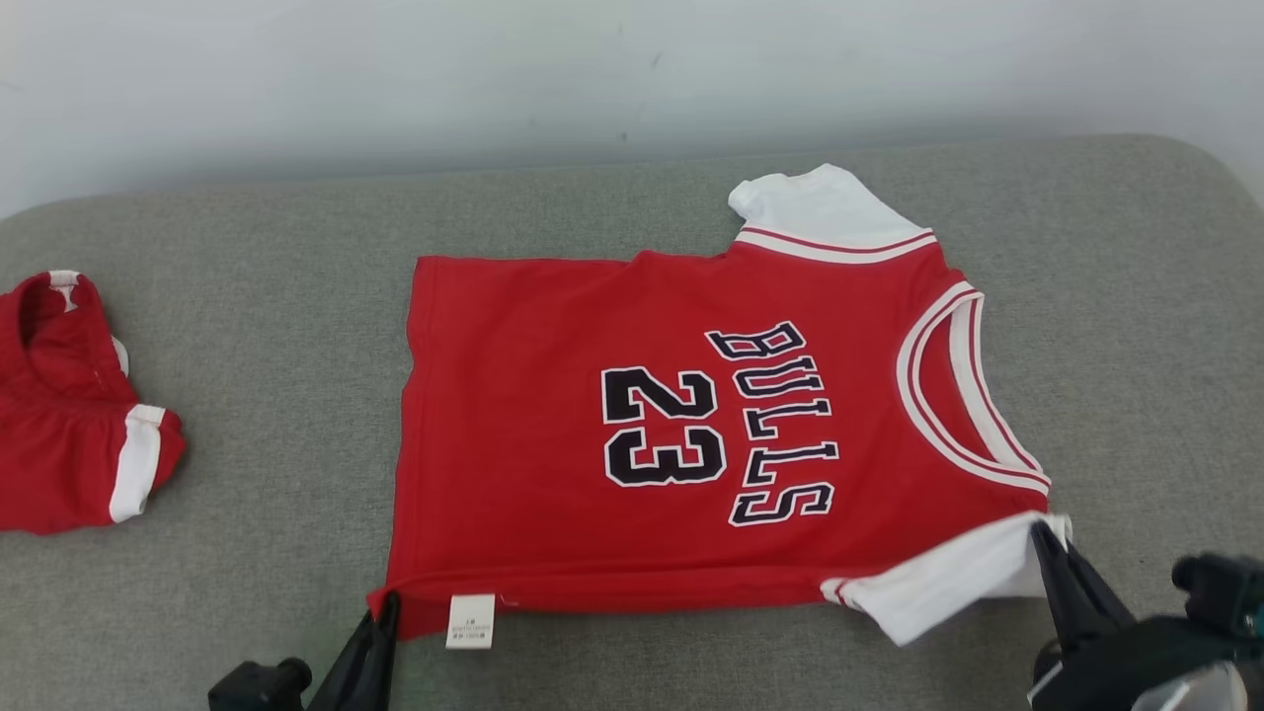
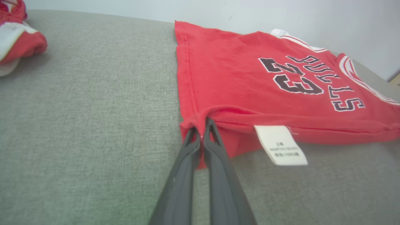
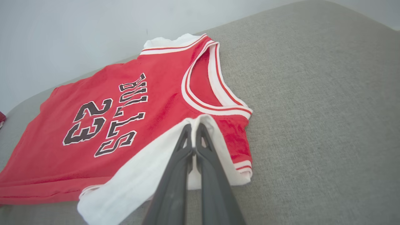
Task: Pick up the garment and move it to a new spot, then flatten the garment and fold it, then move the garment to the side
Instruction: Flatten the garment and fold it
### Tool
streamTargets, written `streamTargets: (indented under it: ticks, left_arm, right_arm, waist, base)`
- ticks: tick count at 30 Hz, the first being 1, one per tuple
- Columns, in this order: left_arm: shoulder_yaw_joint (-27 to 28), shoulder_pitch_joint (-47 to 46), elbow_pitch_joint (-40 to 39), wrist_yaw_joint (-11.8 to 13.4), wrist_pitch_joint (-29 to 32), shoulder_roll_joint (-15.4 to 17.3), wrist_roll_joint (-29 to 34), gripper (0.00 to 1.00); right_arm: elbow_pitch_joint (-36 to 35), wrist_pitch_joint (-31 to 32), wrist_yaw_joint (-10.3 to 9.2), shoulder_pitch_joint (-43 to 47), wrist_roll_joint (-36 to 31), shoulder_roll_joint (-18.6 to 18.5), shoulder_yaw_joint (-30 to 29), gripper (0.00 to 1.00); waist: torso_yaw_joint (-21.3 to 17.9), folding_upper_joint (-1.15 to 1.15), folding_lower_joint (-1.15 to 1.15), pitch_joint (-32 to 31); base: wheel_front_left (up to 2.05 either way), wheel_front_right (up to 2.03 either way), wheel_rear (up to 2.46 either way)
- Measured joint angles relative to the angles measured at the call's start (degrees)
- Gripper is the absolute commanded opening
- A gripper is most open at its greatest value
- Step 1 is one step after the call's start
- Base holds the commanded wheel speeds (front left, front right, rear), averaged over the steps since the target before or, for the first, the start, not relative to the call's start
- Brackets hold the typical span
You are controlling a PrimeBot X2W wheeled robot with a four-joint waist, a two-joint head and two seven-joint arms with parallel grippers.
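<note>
Lying flat on grey fabric surface [image 1: 247, 296]: red BULLS 23 jersey [image 1: 691, 434], white sleeves | left gripper [image 1: 388, 604] clamped on near hem corner | right gripper [image 1: 1042, 538] clamped on near white sleeve | second red-and-white garment [image 1: 69, 425] far left.

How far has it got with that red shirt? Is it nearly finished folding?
Not nearly finished: the jersey lies spread flat on the grey cushion, number facing up. In hand: the left gripper pinches its near hem corner and the right gripper pinches the near white sleeve, likely to begin a fold. Left: no fold shows yet, and it has not been moved aside.
</note>
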Motion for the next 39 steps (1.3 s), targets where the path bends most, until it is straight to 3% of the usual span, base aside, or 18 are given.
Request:
streamTargets:
  ticks: [6, 18, 26, 27, 28, 29, 30, 39]
  left_arm:
    - [-0.32, -3.41, 0.59, -0.48, 0.42, 0.63, 0.55, 0.0]
    - [-3.42, -14.29, 3.34, -2.48, 3.03, 2.3, 3.19, 0.0]
    - [-5.49, -18.76, 7.4, -3.53, 2.77, 2.68, 3.82, 0.0]
    - [-5.9, -19.25, 7.95, -3.55, 2.67, 2.7, 3.88, 0.0]
    - [-6.15, -19.68, 8.7, -3.59, 2.5, 2.7, 3.9, 0.0]
    - [-6.11, -19.99, 9.38, -3.6, 2.35, 2.69, 3.9, 0.38]
    - [-6.09, -20.23, 9.96, -3.6, 1.93, 2.7, 3.94, 1.0]
    - [-3.33, -17.32, 10.87, -2.0, 0.15, 0.31, 3.8, 1.0]
  right_arm:
    - [6.45, 0.47, 0.0, -10.09, 0.46, -2.98, 2.46, 0.0]
    - [29.43, -5.89, 0.0, -31.6, 0.15, -5.32, 7.82, 0.0]
    - [38.72, -10.42, 0.0, -36.96, 0.97, -6.16, 9.44, 0.0]
    - [39.47, -11.48, 0.0, -37.28, 0.99, -6.14, 9.82, 0.04]
    - [40.33, -12.24, 0.0, -37.65, 0.99, -6.16, 10.22, 0.59]
    - [41.03, -13.12, 0.0, -37.97, 1.09, -6.16, 10.47, 1.0]
    - [41.7, -13.83, 0.0, -38.24, 1.54, -6.16, 10.78, 1.0]
    - [43.53, -20.56, 0.0, -35.26, 1.66, -9.95, 16.04, 1.0]
  waist:
    - [0.43, 0.0, 0.0, 0.71]
    - [1.15, 0.0, 0.0, 3.89]
    - [1.49, 0.0, 0.01, 5.35]
    - [1.5, 0.0, 0.0, 5.33]
    - [1.49, 0.0, 0.01, 5.27]
    - [1.45, 0.0, 0.0, 5.18]
    - [1.4, 0.0, 0.0, 5.06]
    - [1.14, 0.0, -0.01, 2.34]
  base:
    - [0.0, 0.0, 0.0]
    - [0.0, 0.0, 0.0]
    - [0.0, 0.0, 0.0]
    - [0.0, 0.0, 0.0]
    - [0.0, 0.0, 0.0]
    - [0.0, 0.0, 0.0]
    - [0.0, 0.0, 0.0]
    - [0.0, 0.0, 0.0]
